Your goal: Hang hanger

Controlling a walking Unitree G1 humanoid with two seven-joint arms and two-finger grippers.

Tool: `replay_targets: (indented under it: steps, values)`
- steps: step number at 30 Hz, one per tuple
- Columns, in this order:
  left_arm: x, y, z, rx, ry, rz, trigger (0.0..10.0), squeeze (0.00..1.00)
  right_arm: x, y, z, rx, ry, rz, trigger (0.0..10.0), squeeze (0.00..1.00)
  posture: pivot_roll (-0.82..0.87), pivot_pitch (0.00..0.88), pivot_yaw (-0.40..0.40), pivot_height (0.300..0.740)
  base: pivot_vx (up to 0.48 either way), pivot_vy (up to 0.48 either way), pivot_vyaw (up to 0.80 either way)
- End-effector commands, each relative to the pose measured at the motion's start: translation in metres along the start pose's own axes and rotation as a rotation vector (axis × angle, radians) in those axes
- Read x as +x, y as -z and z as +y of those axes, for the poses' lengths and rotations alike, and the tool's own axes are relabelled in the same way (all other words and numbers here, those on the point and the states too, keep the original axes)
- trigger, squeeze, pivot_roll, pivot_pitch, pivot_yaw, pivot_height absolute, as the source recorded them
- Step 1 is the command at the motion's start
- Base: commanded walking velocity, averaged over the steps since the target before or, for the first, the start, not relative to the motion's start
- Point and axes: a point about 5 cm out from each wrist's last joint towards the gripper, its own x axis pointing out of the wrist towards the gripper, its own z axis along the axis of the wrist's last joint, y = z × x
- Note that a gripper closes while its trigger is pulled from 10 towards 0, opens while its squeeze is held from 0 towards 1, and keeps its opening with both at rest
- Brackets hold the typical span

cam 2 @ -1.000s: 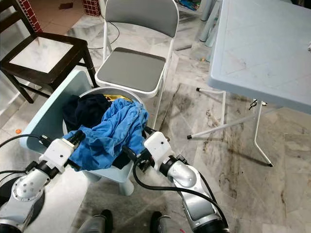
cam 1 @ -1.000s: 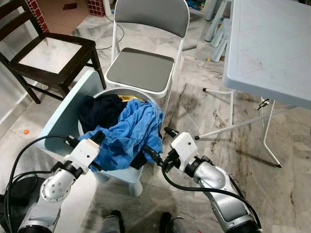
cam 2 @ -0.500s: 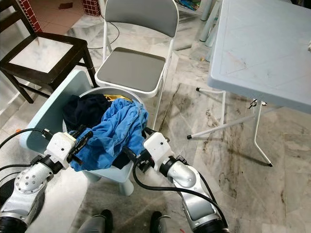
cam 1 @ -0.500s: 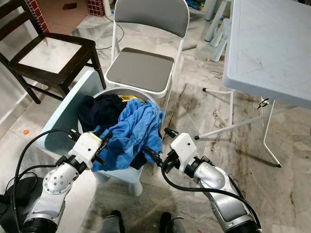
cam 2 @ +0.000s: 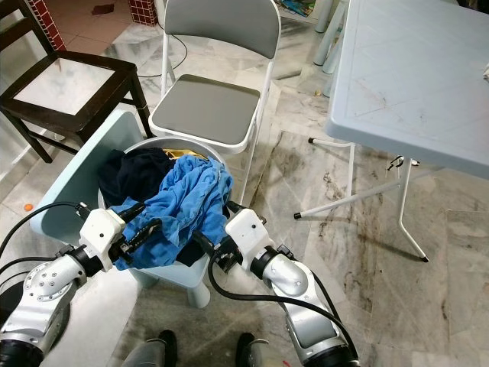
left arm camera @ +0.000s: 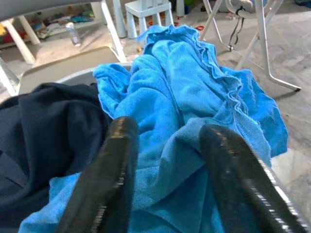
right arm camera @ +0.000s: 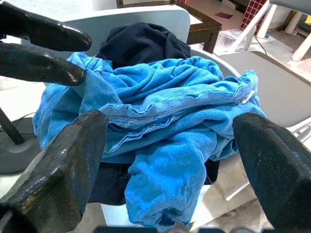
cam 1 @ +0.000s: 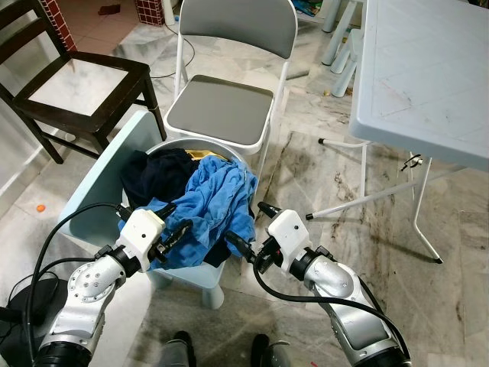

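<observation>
From the left eye view, a round basket (cam 1: 177, 145) sits on a pale blue stool (cam 1: 99, 199) at the picture's centre, heaped with a blue cloth (cam 1: 214, 202) and, at ten o'clock from it, a dark garment (cam 1: 157, 174); a grey folding chair (cam 1: 225, 107) stands at twelve o'clock and a grey table (cam 1: 428, 69) at two o'clock. No hanger can be made out anywhere, so the cloth looks like the thing to be lifted first. The left gripper (cam 1: 179, 229) reaches in from eight o'clock with its jaws narrowly parted at the cloth's near edge, and the right gripper (cam 1: 246, 229) waits at five o'clock of the heap with jaws wide. In the right eye view the same layout holds, the left gripper's fingertips (cam 2: 149, 225) touching the cloth's lower fold. In the left wrist view the two fingers (left arm camera: 116, 160) straddle a ridge of blue cloth, which lies between them, not yet pinched. In the right wrist view the wide-open fingers (right arm camera: 73, 160) frame only part of the heap, close up against it. The cloth should be light, limp and easily bunched, likely to slide and drape, so a thick fold or hem near the rim seems the best hold.
</observation>
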Motion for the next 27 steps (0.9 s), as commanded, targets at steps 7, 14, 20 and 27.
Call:
replay_targets:
  steps: [7,14,20,27]
  values:
    - [-0.003,0.009,0.006,0.036,0.062,0.083,10.0,1.0,-0.003,0.005,0.002,0.003,-0.005,0.018,10.0,0.0,0.13,0.266,-0.089,0.74,0.0,0.0,0.0]
    - [0.003,0.013,0.018,0.075,0.053,0.133,10.0,1.0,-0.004,0.005,0.003,0.002,-0.006,0.018,10.0,0.0,0.12,0.266,-0.087,0.74,0.0,0.0,0.0]
    - [0.008,0.015,0.018,0.083,0.078,0.154,10.0,1.0,-0.004,0.005,0.004,0.003,-0.007,0.021,10.0,0.0,0.11,0.266,-0.083,0.74,0.0,0.0,0.0]
    - [0.021,0.02,0.006,0.098,0.139,0.164,0.0,0.0,-0.011,0.009,-0.009,-0.024,0.003,0.049,10.0,0.0,0.11,0.267,-0.077,0.74,0.0,0.0,0.0]
